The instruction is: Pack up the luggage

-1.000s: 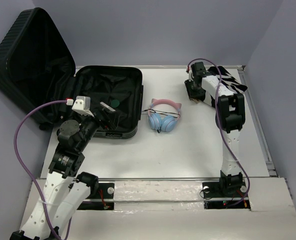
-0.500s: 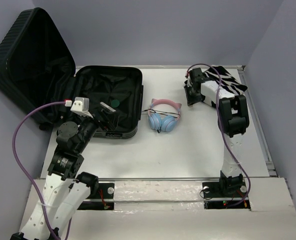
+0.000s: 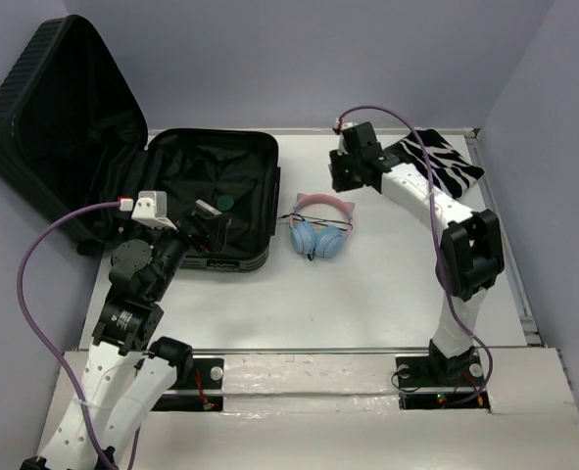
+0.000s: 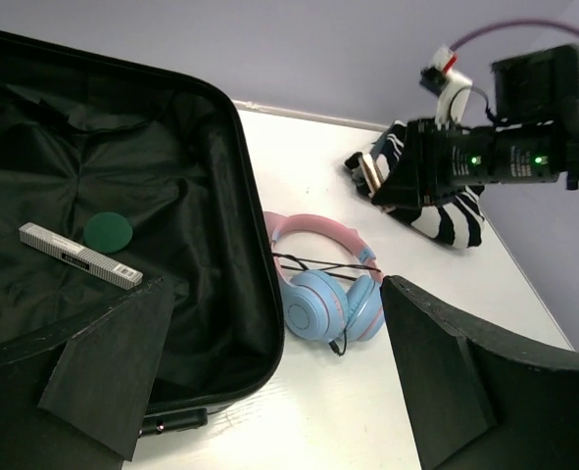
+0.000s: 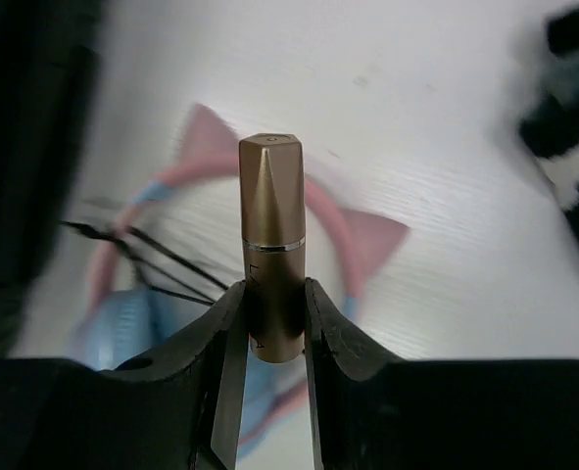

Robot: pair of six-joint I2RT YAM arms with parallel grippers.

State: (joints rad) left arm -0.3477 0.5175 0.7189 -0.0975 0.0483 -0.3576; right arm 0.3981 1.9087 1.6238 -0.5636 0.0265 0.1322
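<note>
The luggage (image 3: pixel 176 162) lies open at the left, its ribbed lid (image 3: pixel 44 108) leaning back and its black lining showing (image 4: pixel 64 186). A green disc (image 4: pixel 108 232) and a slim white box (image 4: pixel 78 256) lie inside. My right gripper (image 3: pixel 349 177) is shut on a gold lipstick tube (image 5: pixel 272 235) and holds it upright above the pink and blue headphones (image 3: pixel 320 227); the tube also shows in the left wrist view (image 4: pixel 370 174). My left gripper (image 4: pixel 289 392) is open and empty over the luggage's near part.
A zebra-striped pouch (image 3: pixel 448 163) lies at the back right, behind my right arm. The headphones (image 4: pixel 326 294) sit on the white table just right of the luggage wall. Purple walls close in the back and the right side.
My right gripper has carried the gold tube leftward from the zebra pouch to above the headphones. The left arm has barely moved.
</note>
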